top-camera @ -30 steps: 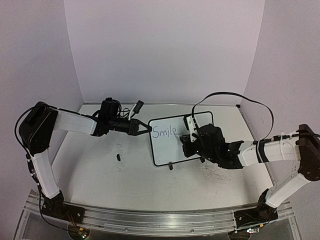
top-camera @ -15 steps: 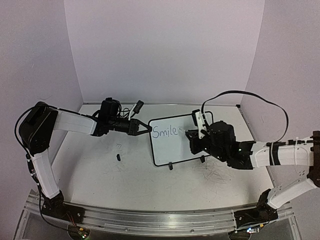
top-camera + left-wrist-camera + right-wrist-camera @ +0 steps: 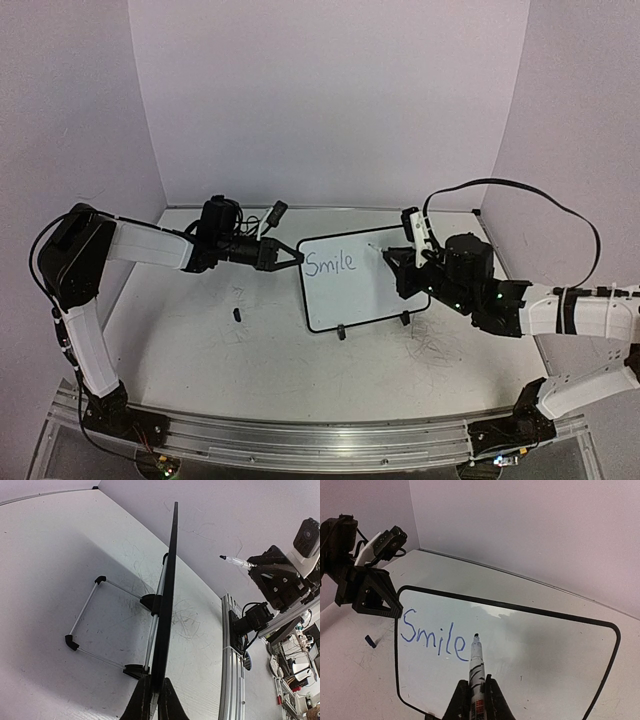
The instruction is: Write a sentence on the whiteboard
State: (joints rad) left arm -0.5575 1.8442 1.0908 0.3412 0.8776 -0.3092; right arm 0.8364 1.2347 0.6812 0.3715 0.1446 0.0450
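Observation:
The whiteboard (image 3: 362, 297) stands tilted on its feet at mid table; it appears edge-on (image 3: 168, 600) in the left wrist view. Of the sentence (image 3: 330, 264), only the blue word "Smile" (image 3: 433, 637) is written, at the board's upper left. My left gripper (image 3: 298, 258) is shut on the board's left edge (image 3: 154, 696). My right gripper (image 3: 476, 701) is shut on a white marker (image 3: 476, 662). The marker's tip hovers just right of the "e", off the surface. From above, the right gripper (image 3: 400, 266) sits at the board's right side.
A small dark cap (image 3: 237, 314) lies on the table left of the board, also seen as the cap (image 3: 369, 640). Grey scuff scribbles (image 3: 435, 346) mark the tabletop to the right. A metal rail (image 3: 231, 655) runs along the near edge. Walls close the back and sides.
My right arm has drawn back to the right, lifting the marker away from the board. The left gripper and the board have not moved.

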